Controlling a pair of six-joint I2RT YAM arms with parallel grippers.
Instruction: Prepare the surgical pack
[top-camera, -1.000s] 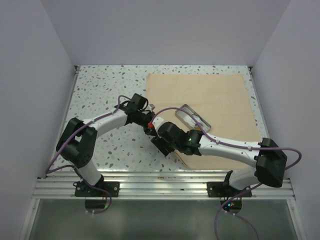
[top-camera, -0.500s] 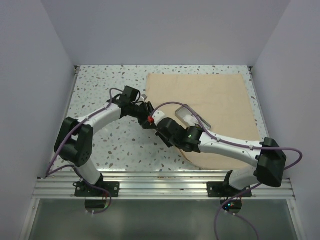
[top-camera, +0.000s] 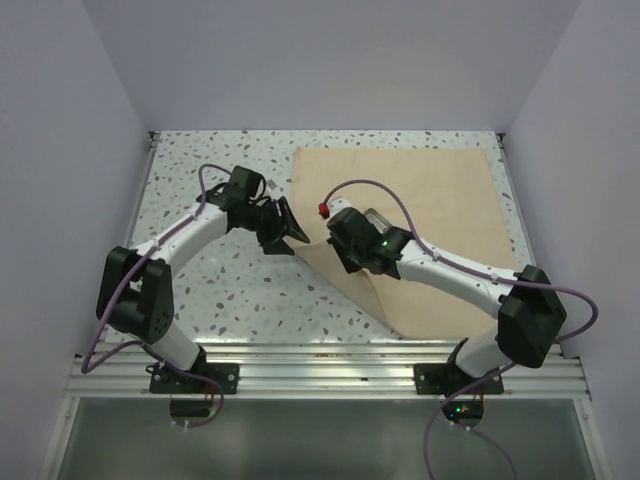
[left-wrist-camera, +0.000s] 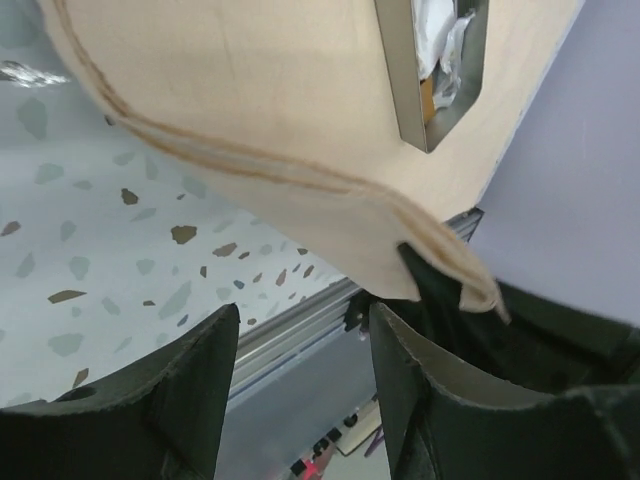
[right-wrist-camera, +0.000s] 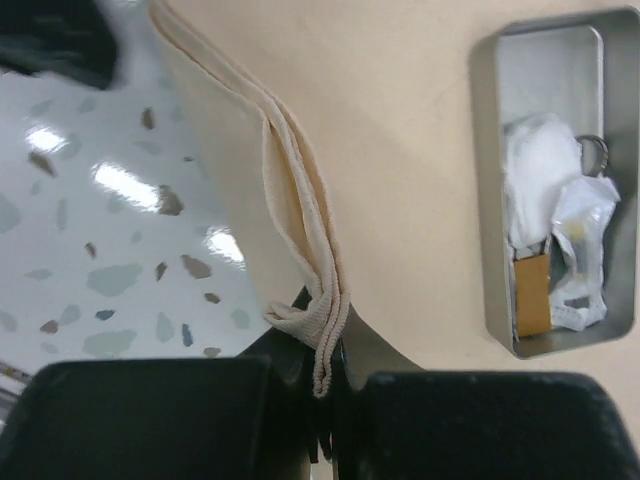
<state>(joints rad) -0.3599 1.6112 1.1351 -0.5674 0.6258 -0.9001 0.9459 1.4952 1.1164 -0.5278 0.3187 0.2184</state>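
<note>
The tan cloth sheet (top-camera: 440, 190) lies on the right half of the table, its near-left edge lifted and folded over. My right gripper (top-camera: 340, 250) is shut on that doubled hem (right-wrist-camera: 328, 340), just left of the grey metal tray (top-camera: 378, 216). In the right wrist view the tray (right-wrist-camera: 485, 200) holds white gauze (right-wrist-camera: 538, 170), a small white packet (right-wrist-camera: 585, 250) and a steel scissor ring (right-wrist-camera: 594, 150). My left gripper (top-camera: 290, 232) hangs open beside the cloth's left edge (left-wrist-camera: 260, 110), with nothing between its fingers (left-wrist-camera: 200, 380). The forceps are not visible.
The speckled tabletop (top-camera: 200, 180) lies bare to the left of the cloth. An aluminium rail (top-camera: 320, 365) runs along the near edge. Plain walls close in on both sides and at the back. The two arms stand close together mid-table.
My left gripper opened and drew back a little to the left. The right gripper shut on the cloth's near-left edge and carried it up toward the tray.
</note>
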